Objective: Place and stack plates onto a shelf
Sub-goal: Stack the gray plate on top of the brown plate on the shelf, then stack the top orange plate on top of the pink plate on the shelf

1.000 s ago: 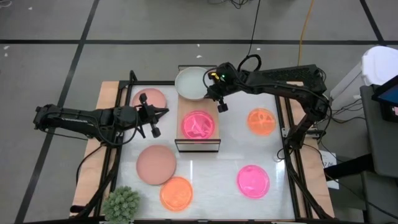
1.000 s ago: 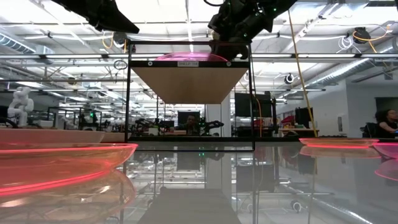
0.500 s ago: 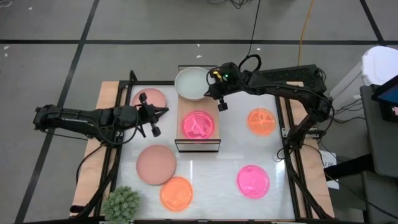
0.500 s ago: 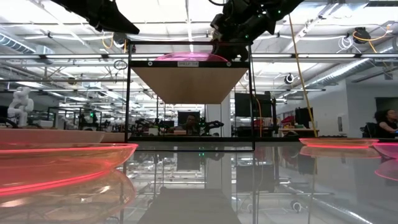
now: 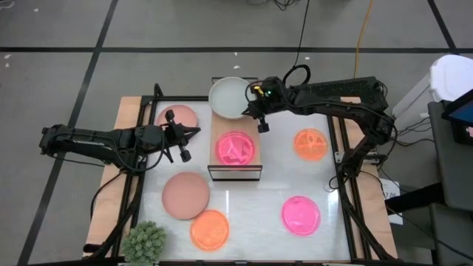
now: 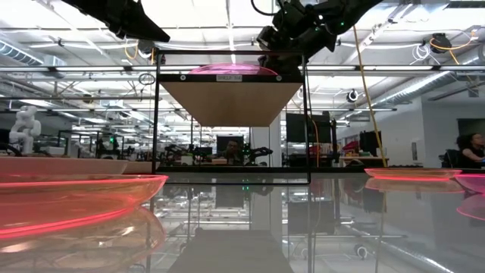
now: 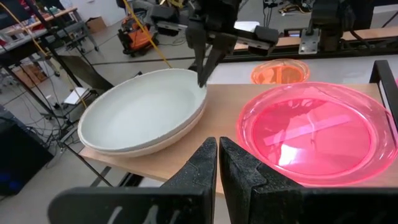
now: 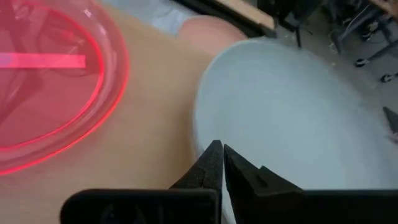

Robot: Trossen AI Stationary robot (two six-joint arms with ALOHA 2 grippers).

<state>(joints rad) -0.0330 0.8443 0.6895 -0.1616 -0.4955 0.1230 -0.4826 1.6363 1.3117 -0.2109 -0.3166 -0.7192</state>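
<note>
The shelf (image 5: 236, 171) stands mid-table. A hot pink plate (image 5: 236, 148) lies on its board. Two stacked pale plates (image 5: 228, 97) rest on the board's far end and overhang it. My right gripper (image 5: 249, 108) is shut, with its tips at the right-hand rim of the pale stack (image 8: 292, 118). My left gripper (image 5: 196, 134) hangs shut to the left of the shelf, above the table, holding nothing (image 7: 217, 143). On the table lie two dusty pink plates (image 5: 177, 117) (image 5: 185, 195), two orange plates (image 5: 209, 229) (image 5: 310, 143) and another hot pink plate (image 5: 301, 215). My right gripper sets its shut fingertips (image 7: 203, 73) against the upper pale plate's rim (image 7: 198, 91), on the side facing the table's right edge. The fingers slant down from the right. The stack lies flat on the shelf board, its far part past the board's end.
A spiky green plant ball (image 5: 145, 241) sits at the near left corner. Wooden side boards (image 5: 111, 185) and a black frame run along both sides of the table. The shelf's black posts (image 6: 156, 114) rise from the table.
My right gripper has tipped a little further down beside the pale stack, fingers staying shut. The pale stack has shifted slightly; the other plates and my left arm have not visibly moved.
</note>
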